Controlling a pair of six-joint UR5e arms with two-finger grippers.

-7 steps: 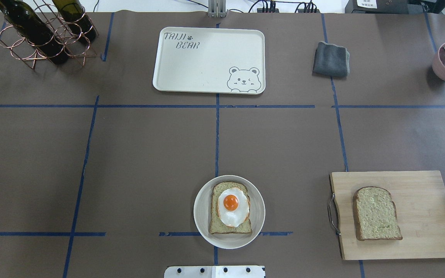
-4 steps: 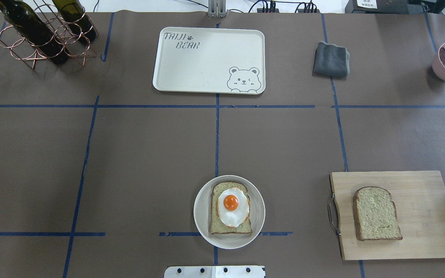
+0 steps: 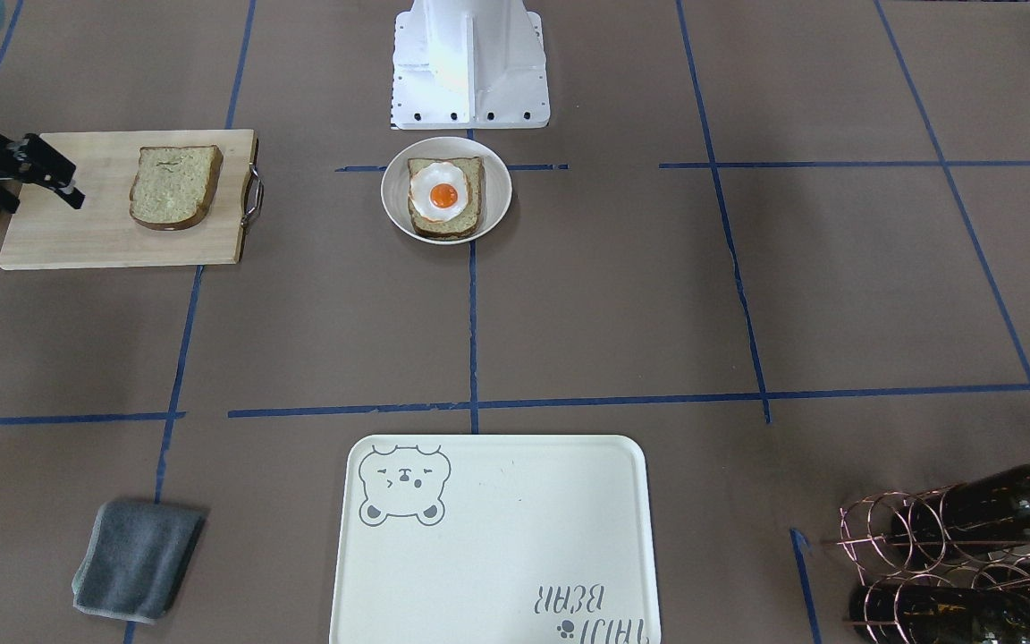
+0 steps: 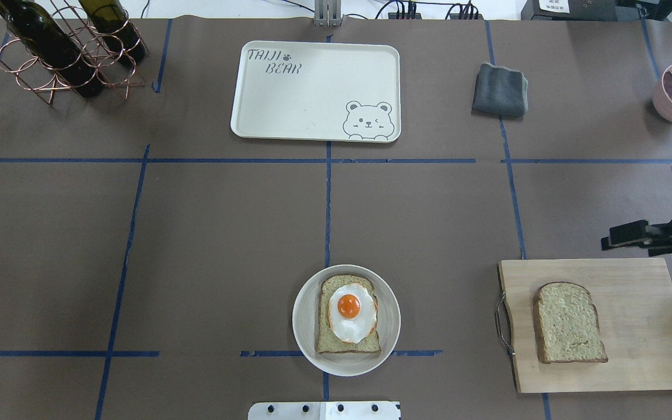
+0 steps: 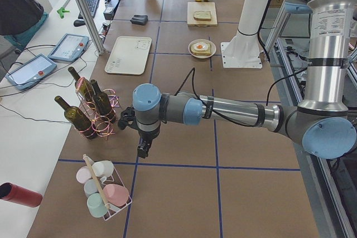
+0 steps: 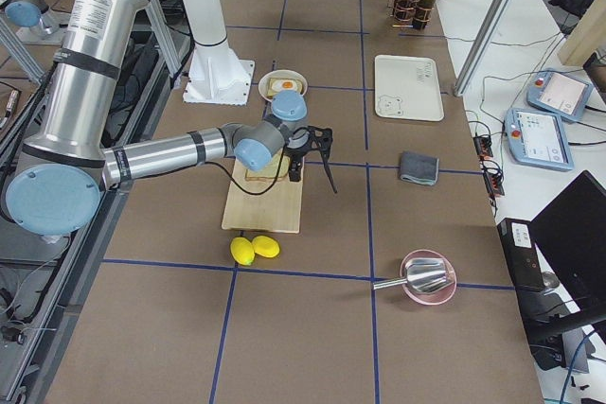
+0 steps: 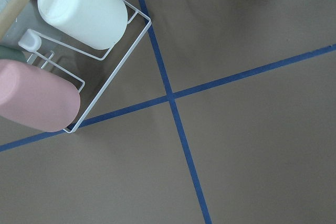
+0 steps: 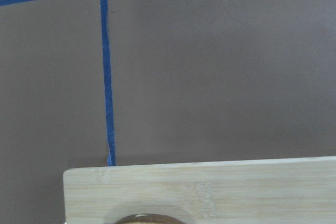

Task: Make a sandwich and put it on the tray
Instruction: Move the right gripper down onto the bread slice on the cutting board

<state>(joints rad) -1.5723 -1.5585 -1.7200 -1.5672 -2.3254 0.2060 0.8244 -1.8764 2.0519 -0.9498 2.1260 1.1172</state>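
Sandwich parts lie in two places — one bread slice (image 4: 324, 326) with the fried egg (image 4: 352, 312) on top sits on a white plate (image 4: 304, 344) at the middle of the robot-side table edge, while the second slice (image 4: 569, 322) lies on a wooden cutting board (image 4: 645, 350) toward the robot-side right corner. The tray (image 4: 312, 99) rests at the middle of the far edge. Right gripper (image 4: 640, 205) hovers by the board's far edge, fingers spread apart. Left gripper (image 5: 143, 150) hangs near the table's left end, beside a bottle rack (image 5: 92, 110) and a cup rack (image 5: 103, 190) — its fingers are apart.
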